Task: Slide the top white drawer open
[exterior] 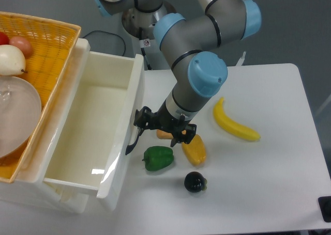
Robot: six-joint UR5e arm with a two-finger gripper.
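Nearest the camera, the top white drawer [98,121] sticks far out from under the yellow wicker basket [46,54], and its deep tray is bare inside. Its curved black handle [133,141] sits on the front panel. The gripper [161,125] is just beside that handle, and the fingers are open, not gripping it. The drawer looks about fully open. A good pull goes straight, away from the basket, slow, missing the green pepper [158,158] close by.
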